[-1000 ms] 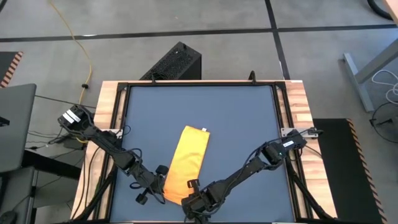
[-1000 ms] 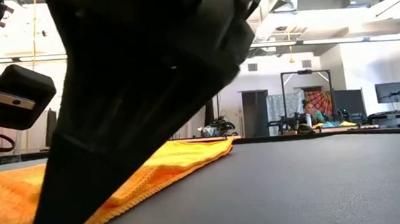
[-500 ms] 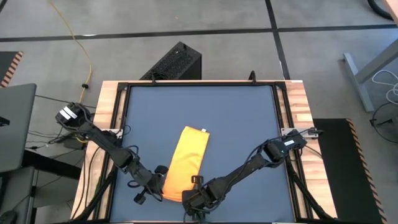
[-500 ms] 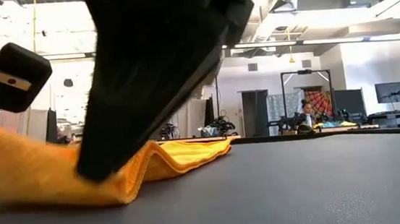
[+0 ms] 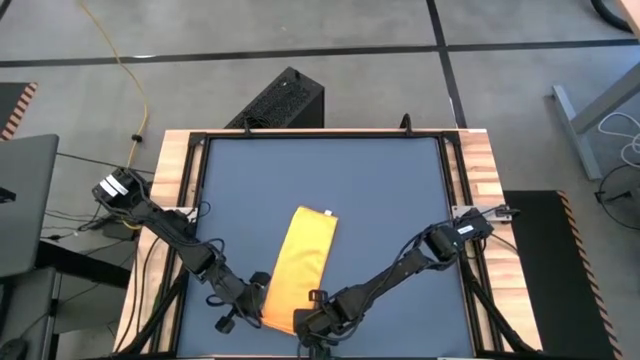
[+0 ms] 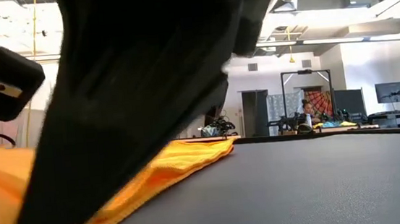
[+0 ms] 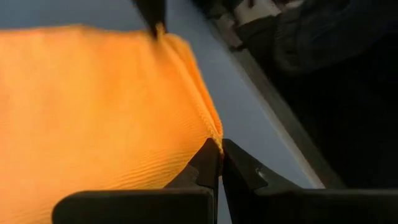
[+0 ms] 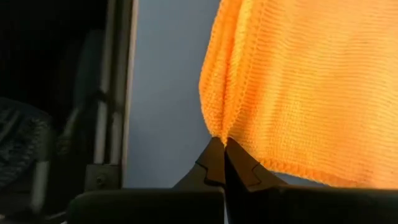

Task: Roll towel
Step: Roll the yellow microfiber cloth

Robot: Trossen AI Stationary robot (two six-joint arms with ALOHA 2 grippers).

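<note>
lifted and drawn back since a second ago, near end of towel (image 5: 299, 268), now shorter on table (image 5: 390, 190). dark mat, wood rim; beyond, grey floor, yellow cable (image 5: 122, 64), black box (image 5: 280, 100). one towel, two arms. left gripper (image 7: 215, 144) clenched on one near corner, right gripper (image 8: 219, 144) clenched on the other; far end flat at mid-table, tag (image 5: 327, 211) outward.

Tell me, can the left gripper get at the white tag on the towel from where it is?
Probably not right away: the left gripper is shut on the towel's near corner, and the tag sits at the far end.
</note>
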